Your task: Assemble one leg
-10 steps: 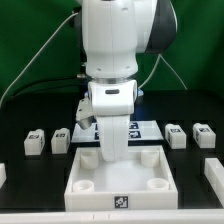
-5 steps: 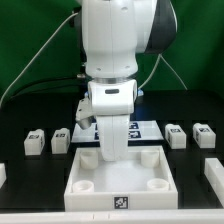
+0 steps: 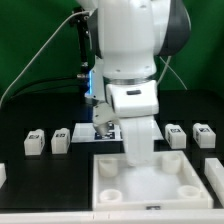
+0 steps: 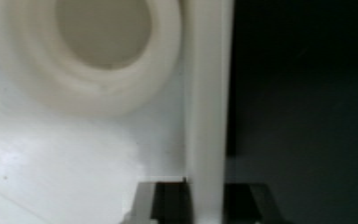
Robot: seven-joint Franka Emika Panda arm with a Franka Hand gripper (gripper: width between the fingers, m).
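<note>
Early stage: sockets (image 3: 112, 193) of panel (image 3: 120, 203) seemingly all empty. Four legs (image 3: 61, 140) loose on tabletop (image 3: 40, 190), two at 9 o'clock of arm (image 3: 130, 50), two at 3 o'clock. Robot's fingers (image 4: 163, 205) straddle panel rim; clamped or not, cannot tell. Picking, seating all left.

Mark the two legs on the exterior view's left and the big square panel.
leftmost leg (image 3: 35, 142): exterior view, on its tagged face.
second leg (image 3: 61, 139): exterior view, on its tagged face.
square panel (image 3: 125, 205): exterior view, on its front rim wall.
</note>
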